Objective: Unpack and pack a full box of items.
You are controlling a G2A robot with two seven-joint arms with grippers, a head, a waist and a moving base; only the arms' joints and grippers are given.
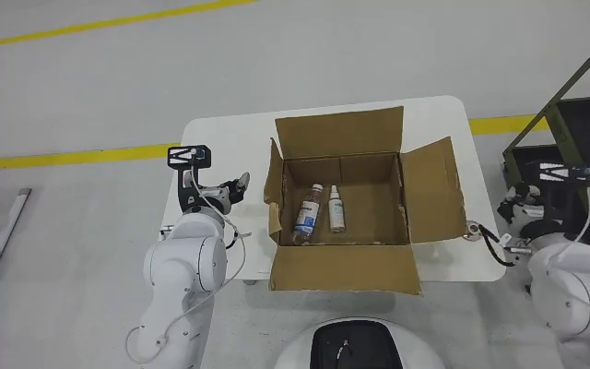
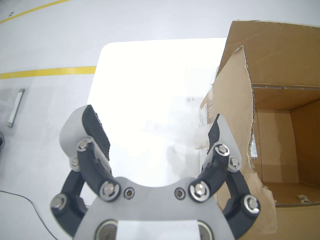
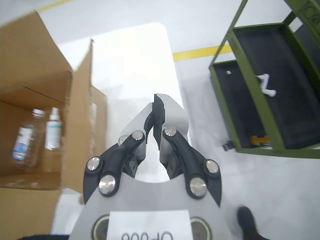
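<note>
An open cardboard box (image 1: pixel 341 134) stands in the middle of the white table (image 1: pixel 230 138), all its flaps folded out. Inside on its floor lie a clear bottle with a blue label (image 1: pixel 308 214) and a small white spray bottle (image 1: pixel 336 208), side by side. My left gripper (image 1: pixel 241 182) hovers over the table just left of the box (image 2: pixel 270 58); its fingers (image 2: pixel 96 128) are spread wide around nothing, so the left gripper (image 2: pixel 152 113) is open. My right gripper (image 3: pixel 156 101) is shut and holds nothing, over the table's right edge beside the box (image 3: pixel 30 51). The clear bottle (image 3: pixel 23 136) and spray bottle (image 3: pixel 53 128) lie deep inside.
A green metal cart (image 3: pixel 262 88) with black trays stands on the floor right of the table, also in the top view as the cart (image 1: pixel 553 138). The box's left flap (image 2: pixel 240 116) is torn and stands close to my left gripper. Bare table lies left of the box.
</note>
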